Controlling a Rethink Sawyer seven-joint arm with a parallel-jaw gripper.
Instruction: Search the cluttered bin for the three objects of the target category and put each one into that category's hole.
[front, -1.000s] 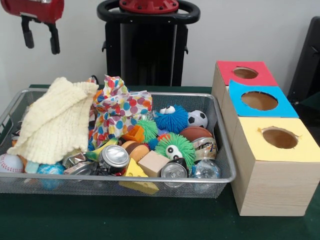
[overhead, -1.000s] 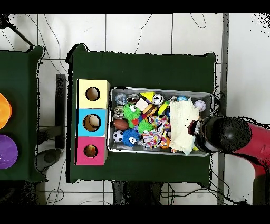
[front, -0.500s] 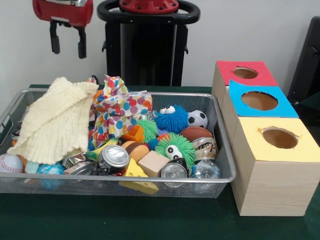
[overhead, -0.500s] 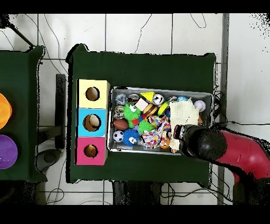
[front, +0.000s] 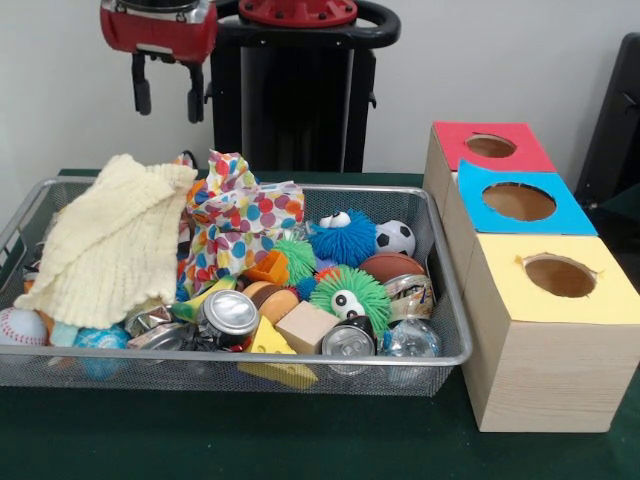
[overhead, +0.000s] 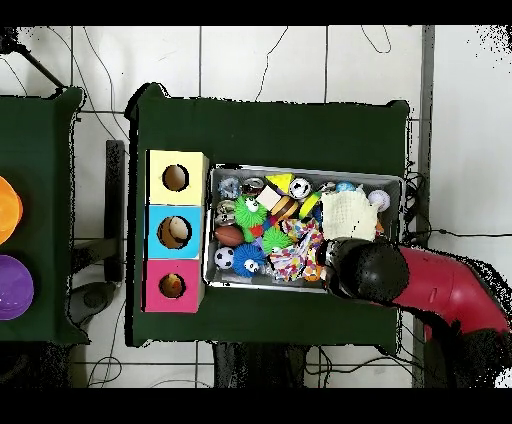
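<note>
A wire mesh bin (front: 300, 357) holds a jumble of things. On its left lie a cream knitted cloth (front: 110, 240) and a polka-dot cloth (front: 235, 225). To their right are a blue fuzzy ball (front: 343, 238), a green fuzzy ball (front: 350, 292), a soccer ball (front: 396, 237), two cans (front: 228, 315) and a wooden block (front: 305, 325). My gripper (front: 168, 100) hangs open and empty high above the bin's back left. In the overhead view the arm's head (overhead: 367, 270) hides the gripper and part of the bin (overhead: 300, 170).
Three boxes stand beside the bin, with holes in a red top (front: 490, 146), a blue top (front: 518, 201) and a yellow top (front: 559, 275). A baseball (front: 20, 327) lies in the bin's front left corner. A black chair edge (front: 615, 130) is at the far right.
My gripper has moved steadily to the right in the front view, staying high and open. In the overhead view the arm's head has slid further over the bin. The bin's contents have not moved.
</note>
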